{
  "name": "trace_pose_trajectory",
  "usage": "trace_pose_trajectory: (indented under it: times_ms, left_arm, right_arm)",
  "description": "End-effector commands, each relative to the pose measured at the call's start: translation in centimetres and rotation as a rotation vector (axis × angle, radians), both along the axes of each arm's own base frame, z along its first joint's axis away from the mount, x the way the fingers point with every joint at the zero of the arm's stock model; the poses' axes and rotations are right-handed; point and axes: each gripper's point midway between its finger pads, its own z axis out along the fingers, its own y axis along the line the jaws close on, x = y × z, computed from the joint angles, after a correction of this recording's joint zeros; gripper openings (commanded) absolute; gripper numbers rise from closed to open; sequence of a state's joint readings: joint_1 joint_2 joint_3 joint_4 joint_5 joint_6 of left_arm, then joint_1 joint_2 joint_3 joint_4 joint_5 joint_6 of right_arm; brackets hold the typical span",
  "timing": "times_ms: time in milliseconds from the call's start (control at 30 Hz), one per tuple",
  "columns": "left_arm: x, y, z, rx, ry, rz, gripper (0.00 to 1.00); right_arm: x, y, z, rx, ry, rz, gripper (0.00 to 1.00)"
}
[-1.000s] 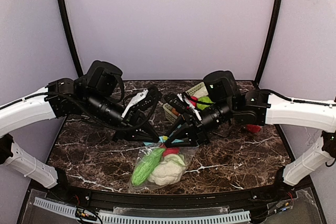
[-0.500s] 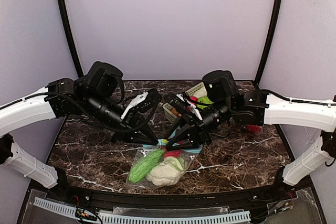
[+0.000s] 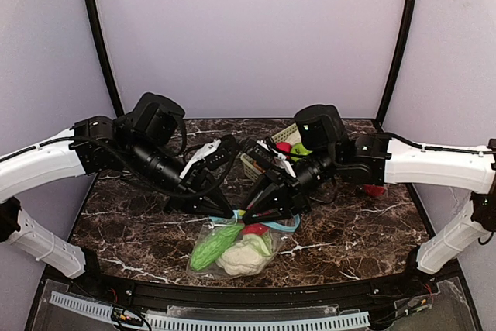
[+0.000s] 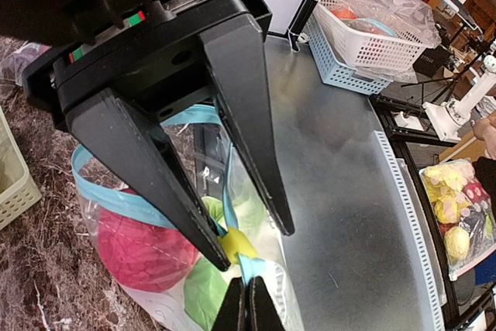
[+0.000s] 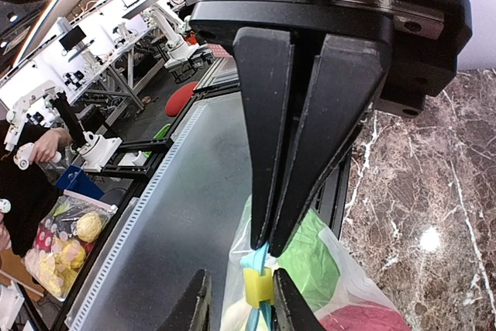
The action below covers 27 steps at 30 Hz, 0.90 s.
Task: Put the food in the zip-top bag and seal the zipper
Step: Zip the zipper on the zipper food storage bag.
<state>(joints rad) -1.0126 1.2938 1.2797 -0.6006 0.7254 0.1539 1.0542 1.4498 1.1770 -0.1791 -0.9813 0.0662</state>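
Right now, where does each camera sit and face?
Top external: above, behind the bases, looking down on the marble table; left arm, right arm show.
Left wrist: on the shut left hand, looking down at the bag.
Right wrist: on the right hand, straddling the yellow slider, facing the near edge.
Wrist views share the slider and each other's hand.

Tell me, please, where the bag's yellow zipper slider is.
In the right wrist view, the yellow slider sits on the blue zipper strip between the fingers of the right gripper, just below the shut left gripper.
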Motion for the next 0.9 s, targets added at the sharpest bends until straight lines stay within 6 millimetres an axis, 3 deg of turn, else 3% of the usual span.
trace_pose_trajectory:
  times_ms: [0, 200, 433, 633, 867]
  left_arm:
    - [-0.1, -0.1, 0.7, -0.023, -0.007, -0.017, 0.01]
    - [-0.1, 0.0, 0.7, -0.022, -0.009, -0.017, 0.01]
    - [-0.1, 0.1, 0.5, -0.013, -0.009, -0.014, 0.01]
    - [0.6, 1.1, 0.1, 0.037, -0.068, 0.032, 0.01]
    - [3.4, 3.2, -1.5, 0.173, -0.226, 0.159, 0.01]
  right_arm:
    - [-0.7, 0.5, 1.3, 0.052, 0.015, 0.051, 0.26]
    - [-0.7, 0.6, 1.1, 0.049, 0.025, 0.054, 0.21]
    - [-0.3, 0.5, 0.9, 0.04, 0.029, 0.034, 0.07]
    - [1.2, -0.2, 0.1, -0.018, 0.02, -0.04, 0.01]
    - [4.0, -1.8, -4.0, -0.246, -0.095, -0.216, 0.0]
